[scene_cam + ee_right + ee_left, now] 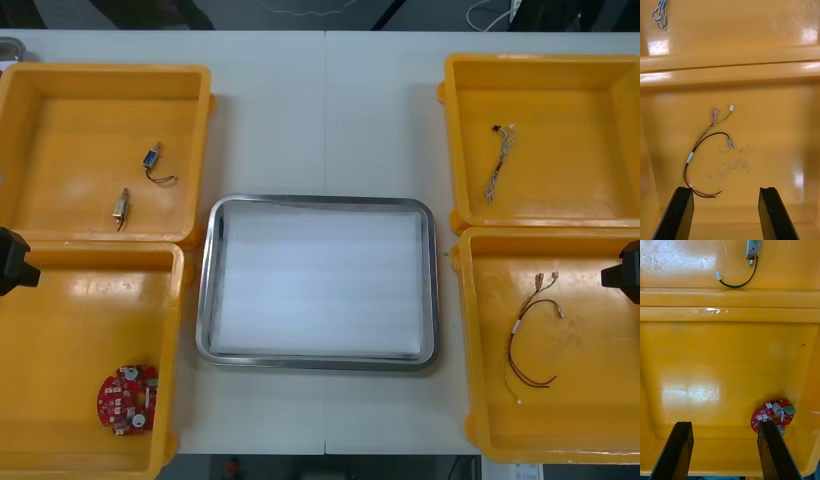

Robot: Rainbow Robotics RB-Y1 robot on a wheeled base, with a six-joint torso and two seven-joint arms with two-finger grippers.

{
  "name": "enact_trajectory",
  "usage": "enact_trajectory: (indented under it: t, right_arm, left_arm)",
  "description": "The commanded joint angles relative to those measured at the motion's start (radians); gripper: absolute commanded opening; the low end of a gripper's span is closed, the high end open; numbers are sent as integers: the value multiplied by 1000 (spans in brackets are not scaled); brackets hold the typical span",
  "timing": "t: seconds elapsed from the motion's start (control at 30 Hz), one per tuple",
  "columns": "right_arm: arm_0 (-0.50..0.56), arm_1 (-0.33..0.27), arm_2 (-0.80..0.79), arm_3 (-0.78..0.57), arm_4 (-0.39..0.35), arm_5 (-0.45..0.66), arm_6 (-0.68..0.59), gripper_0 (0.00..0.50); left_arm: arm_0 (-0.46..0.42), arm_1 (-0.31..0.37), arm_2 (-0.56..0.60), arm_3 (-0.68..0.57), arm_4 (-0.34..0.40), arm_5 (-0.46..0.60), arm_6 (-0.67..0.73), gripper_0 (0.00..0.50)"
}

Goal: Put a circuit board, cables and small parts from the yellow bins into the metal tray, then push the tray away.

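**Jaws open both sides**
Left gripper [724, 423] spread over near-left yellow bin [715, 363]; circuit board [773, 415] beside one fingertip. Metal tray [204, 300] centre, white inside, bin walls flanking it. Right gripper [724, 188] spread over near-right yellow bin [771, 123]; red and yellow cable [690, 158] just ahead of fingers.

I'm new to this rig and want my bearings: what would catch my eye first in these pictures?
The metal tray, white inside, sits mid-table between yellow bins. A round red circuit board stands out in the near left bin, right by the open left gripper. A red and yellow cable curls in the near right bin, ahead of the open right gripper.
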State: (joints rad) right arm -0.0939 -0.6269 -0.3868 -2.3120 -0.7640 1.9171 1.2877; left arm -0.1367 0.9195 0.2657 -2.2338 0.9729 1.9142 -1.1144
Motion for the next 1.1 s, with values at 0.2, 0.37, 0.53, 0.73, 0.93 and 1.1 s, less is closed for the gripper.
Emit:
enact_trajectory:
  t: [0.2, 0.37, 0.53, 0.73, 0.93, 1.1]
  right_arm:
    - [19, -37, 6, -32, 0, 3, -5, 500]
    - [19, -37, 6, -32, 0, 3, -5, 500]
    - [19, -37, 6, -32, 0, 3, -5, 500]
    - [19, -37, 6, -32, 0, 3, -5, 500]
    - [19, -37, 6, -32, 0, 3, -5, 500]
    - [19, -37, 6, -32, 0, 3, -5, 500]
  left_arm:
    - [16, 38, 29, -17, 3, 6, -94, 500]
    - [16, 38, 29, -17, 3, 6, -94, 500]
    - [16, 38, 29, -17, 3, 6, -94, 500]
    - [16, 38, 29, -17, 3, 6, -94, 500]
    - [16, 38, 29, -17, 3, 6, -94, 500]
    - [16, 38, 29, -17, 3, 6, -94, 500]
